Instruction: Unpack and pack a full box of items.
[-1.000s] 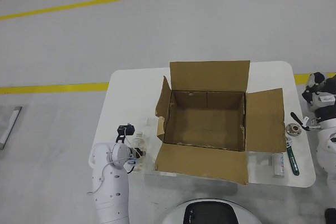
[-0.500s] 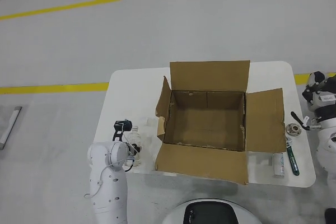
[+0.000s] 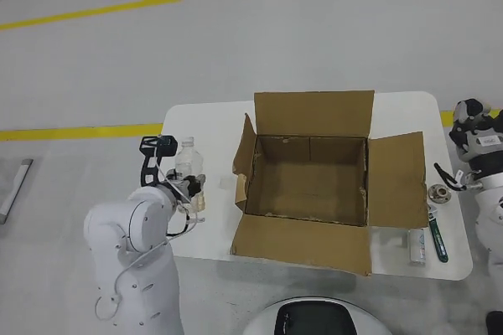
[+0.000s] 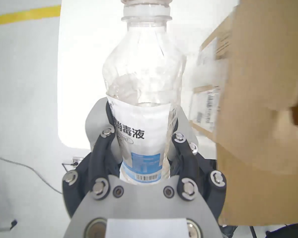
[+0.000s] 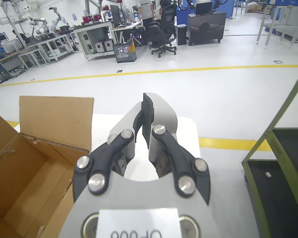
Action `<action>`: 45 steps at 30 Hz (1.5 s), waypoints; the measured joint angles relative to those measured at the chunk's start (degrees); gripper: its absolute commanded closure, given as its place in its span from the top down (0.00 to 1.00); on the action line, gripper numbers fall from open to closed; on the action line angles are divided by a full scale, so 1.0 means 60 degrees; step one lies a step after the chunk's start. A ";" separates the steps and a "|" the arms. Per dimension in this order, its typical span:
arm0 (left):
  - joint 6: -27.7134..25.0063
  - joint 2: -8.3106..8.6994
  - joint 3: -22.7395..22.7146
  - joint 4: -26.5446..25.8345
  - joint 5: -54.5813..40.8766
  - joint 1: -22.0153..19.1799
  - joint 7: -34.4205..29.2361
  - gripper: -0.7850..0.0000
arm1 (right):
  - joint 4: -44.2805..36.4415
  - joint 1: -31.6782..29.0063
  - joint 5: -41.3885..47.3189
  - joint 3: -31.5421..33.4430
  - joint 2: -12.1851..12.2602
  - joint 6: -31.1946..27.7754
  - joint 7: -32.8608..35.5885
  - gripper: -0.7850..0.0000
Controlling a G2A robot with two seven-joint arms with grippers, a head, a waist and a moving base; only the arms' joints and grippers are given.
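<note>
The left tool [image 4: 141, 122] is clamped around the lower half of a clear plastic bottle [image 4: 144, 75], holding it over the left part of the counter [image 3: 203, 126], near the open cardboard box [image 3: 314, 111]. The bottle's white label carries dark characters, a blue panel and a barcode, while the white barcode stickers [image 4: 204, 105] on the box's outer wall are too blurred to read. The right tool [image 5: 145, 122] sits by the counter's right edge with its pads pressed together.

Bottle [image 4: 144, 75] base behind left hand [image 4: 141, 127]
</note>
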 measured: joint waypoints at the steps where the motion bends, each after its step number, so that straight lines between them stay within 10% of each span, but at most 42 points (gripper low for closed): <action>1: 0.0064 0.0002 0.0074 -0.0033 -0.0166 -0.0150 -0.0015 0.00 | -0.0032 -0.0027 -0.0005 -0.0027 -0.0002 -0.0012 -0.0003 0.00; 14: 0.1491 0.0434 0.0470 0.0165 -0.3944 -0.2074 -0.0001 0.00 | -0.0196 -0.0342 0.0050 -0.0293 -0.0034 -0.0203 -0.0061 0.00; 34: 0.1227 0.0464 0.0892 0.0094 -0.4730 -0.1784 0.0772 0.00 | -0.0194 -0.0271 -0.0082 -0.0612 -0.0049 -0.0438 0.0059 0.00; 45: 0.2005 0.0443 0.2465 0.2289 -0.6220 -0.2399 0.0787 0.00 | -0.0160 -0.0418 -0.0046 -0.0235 -0.0046 -0.0120 0.0038 0.00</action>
